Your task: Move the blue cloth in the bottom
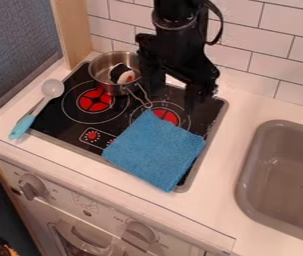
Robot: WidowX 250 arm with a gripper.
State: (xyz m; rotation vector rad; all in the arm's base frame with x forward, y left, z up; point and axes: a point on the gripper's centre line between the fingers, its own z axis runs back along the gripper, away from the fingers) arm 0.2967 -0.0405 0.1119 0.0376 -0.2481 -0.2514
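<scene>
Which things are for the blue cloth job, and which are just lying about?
For the job:
blue cloth

Just lying about:
metal pot
small black-and-white thing inside the pot
spoon with a light blue handle

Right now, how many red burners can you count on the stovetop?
2. One red burner is on the near side of the metal pot; the other is by the far corner of the blue cloth. More may be hidden by the cloth, pot or arm.
</scene>
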